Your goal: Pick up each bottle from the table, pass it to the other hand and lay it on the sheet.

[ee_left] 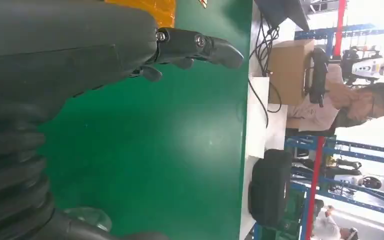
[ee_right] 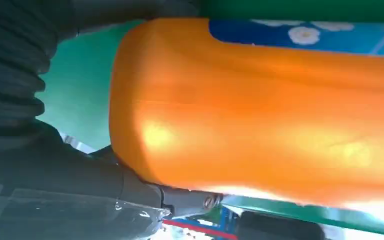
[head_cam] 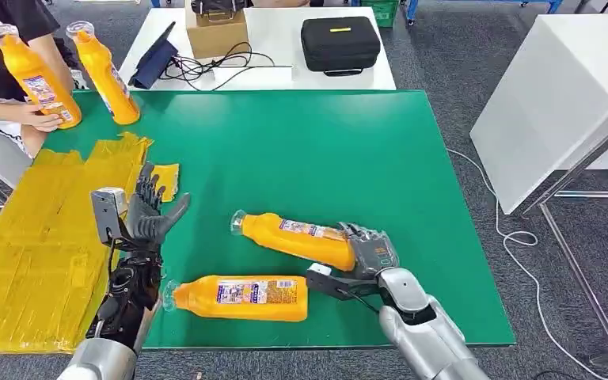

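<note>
The right robot hand (head_cam: pixel 370 252) is open at the base of the bottle (head_cam: pixel 301 239), neck pointing left toward the waiting, spread-fingered left robot hand (head_cam: pixel 152 210).

You won't find any wording you can actually read: the orange bottles (head_cam: pixel 242 298) carry printed labels (head_cam: pixel 255 291), but their lettering is too small and blurred. The person's black shirt (head_cam: pixel 0 24) shows part of some white lettering, cut off at the picture's edge and illegible.

green table (head_cam: pixel 301 150), yellow sheet (head_cam: pixel 39 245), orange bottles (head_cam: pixel 241 298)
</note>
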You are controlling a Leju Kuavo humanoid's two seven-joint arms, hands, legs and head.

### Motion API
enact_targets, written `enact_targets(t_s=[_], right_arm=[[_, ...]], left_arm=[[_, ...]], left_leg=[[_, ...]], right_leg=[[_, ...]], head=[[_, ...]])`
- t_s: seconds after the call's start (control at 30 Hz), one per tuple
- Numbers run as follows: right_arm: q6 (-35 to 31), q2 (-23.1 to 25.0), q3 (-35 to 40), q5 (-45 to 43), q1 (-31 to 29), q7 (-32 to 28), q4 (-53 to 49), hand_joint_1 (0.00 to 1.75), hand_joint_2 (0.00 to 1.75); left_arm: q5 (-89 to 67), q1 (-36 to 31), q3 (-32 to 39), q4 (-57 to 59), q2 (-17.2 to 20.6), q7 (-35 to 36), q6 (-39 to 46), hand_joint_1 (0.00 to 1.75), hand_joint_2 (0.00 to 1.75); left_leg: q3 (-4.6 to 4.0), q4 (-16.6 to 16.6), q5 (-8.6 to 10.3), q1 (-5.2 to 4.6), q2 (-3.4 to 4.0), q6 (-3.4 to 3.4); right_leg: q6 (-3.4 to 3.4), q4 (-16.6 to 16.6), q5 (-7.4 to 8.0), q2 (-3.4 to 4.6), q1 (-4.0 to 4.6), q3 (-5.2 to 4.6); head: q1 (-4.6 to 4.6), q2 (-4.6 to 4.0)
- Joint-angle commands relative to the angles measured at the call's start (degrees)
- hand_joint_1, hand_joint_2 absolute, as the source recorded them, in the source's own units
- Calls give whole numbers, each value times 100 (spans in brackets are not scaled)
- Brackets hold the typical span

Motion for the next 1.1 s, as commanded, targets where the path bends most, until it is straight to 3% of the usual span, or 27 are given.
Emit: enact_targets(t_s=[0.03,0.67,1.07,1.1], right_arm=[[136,-84,-176,9,144,-164,53,0,175],[175,-87,-75,-190,-26,-484,154,0,175],[405,10,333,-888,-82,-1076,-604,0,175],[434,6,371,-927,-112,-1067,-624,0,175]], left_arm=[[-40,-220,240,363,7,40,4,0,175],[0,-158,296,347,12,10,40,0,175],[-91,-288,272,376,-54,49,-13,0,175],[-89,-303,270,383,-50,52,-9,0,175]], left_leg=[[27,-7,-6,3,-11,-6],[31,-7,-8,2,-3,-5],[37,-3,-16,1,2,-9],[8,0,-4,1,4,-4]], right_leg=[[2,-9,-9,-19,4,32],[3,-9,-9,-12,4,35],[1,-2,-17,-10,4,37],[1,1,-4,-3,4,7]], head=[[2,0],[0,0],[0,0],[2,0]])
